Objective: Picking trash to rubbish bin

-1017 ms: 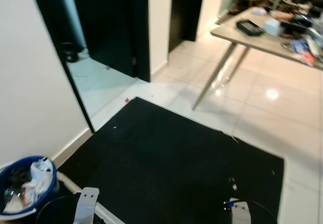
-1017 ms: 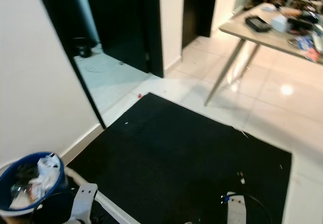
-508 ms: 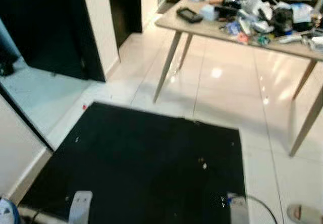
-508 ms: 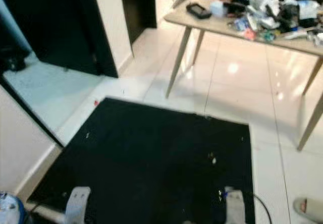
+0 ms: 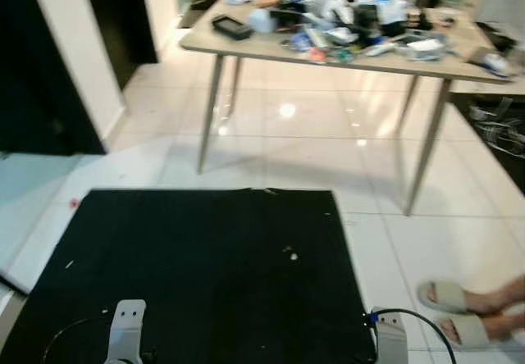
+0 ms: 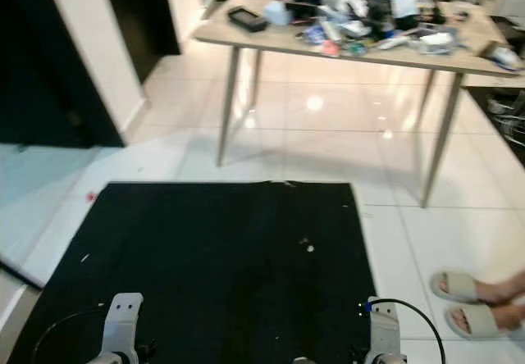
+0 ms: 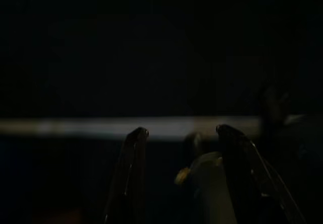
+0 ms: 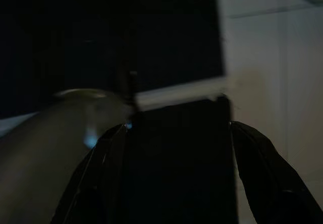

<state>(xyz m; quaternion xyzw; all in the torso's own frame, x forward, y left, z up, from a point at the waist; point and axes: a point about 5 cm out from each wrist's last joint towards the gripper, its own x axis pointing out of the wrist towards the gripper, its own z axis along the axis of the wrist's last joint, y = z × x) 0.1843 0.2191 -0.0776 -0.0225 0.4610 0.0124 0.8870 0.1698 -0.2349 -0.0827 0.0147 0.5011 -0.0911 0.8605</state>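
Over black mat, both arms low; left pincer, right pincer fingers apart, empty.

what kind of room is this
Most likely a living or work area in a home: glossy white floor tiles, a black mat, a long wooden table piled with clutter, and a person's slippered feet nearby.

Silver arms, looping black cables
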